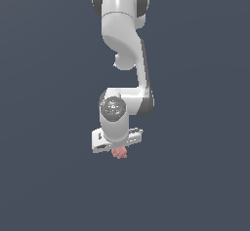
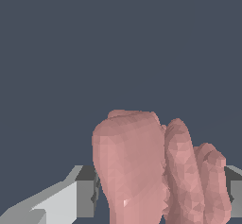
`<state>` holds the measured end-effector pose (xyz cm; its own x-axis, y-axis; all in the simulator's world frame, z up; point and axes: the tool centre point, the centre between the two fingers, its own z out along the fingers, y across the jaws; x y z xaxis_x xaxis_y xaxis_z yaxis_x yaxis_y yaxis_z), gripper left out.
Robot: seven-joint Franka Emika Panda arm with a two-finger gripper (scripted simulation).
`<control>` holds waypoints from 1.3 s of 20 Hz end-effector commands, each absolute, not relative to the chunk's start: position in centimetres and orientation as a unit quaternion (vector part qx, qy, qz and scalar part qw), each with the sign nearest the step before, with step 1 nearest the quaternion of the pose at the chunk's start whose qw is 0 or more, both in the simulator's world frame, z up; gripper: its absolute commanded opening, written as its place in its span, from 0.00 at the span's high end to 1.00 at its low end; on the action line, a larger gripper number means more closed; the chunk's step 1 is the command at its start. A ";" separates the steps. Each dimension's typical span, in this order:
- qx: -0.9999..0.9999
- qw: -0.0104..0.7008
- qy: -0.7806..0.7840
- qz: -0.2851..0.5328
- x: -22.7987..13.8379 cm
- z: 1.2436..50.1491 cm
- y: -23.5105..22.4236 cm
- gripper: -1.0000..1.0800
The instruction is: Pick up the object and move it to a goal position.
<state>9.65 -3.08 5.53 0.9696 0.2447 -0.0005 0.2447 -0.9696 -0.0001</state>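
Look at the lump (image 1: pixel 119 152): it sits right under your gripper (image 1: pixel 118 149), at six o'clock from the hand in the exterior view, tucked up against the underside with only its lower part poking out. In the wrist view the lump (image 2: pixel 156 166) fills the space between the two fingers (image 2: pixel 85 192), each pad pressed to a side of it, so your gripper (image 2: pixel 158 194) stands wide around the lump. Its ridges run lengthwise away from the camera, so the long axis looks to lie along the fingers, not across them.

Your arm hangs down from twelve o'clock, elbow bent, wrist pointing straight down, hand roughly level with a slight tilt. No goal marker shows in either view, so you cannot tell which way the carry goes. I judge the grip made; what matters now is keeping the squeeze centred while you travel.
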 end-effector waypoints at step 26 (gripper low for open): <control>-0.992 0.000 -0.123 0.000 9.4 25.4 1.8 1.00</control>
<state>9.46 1.39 23.74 0.9696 0.2449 0.0006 0.2449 -0.9696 0.0001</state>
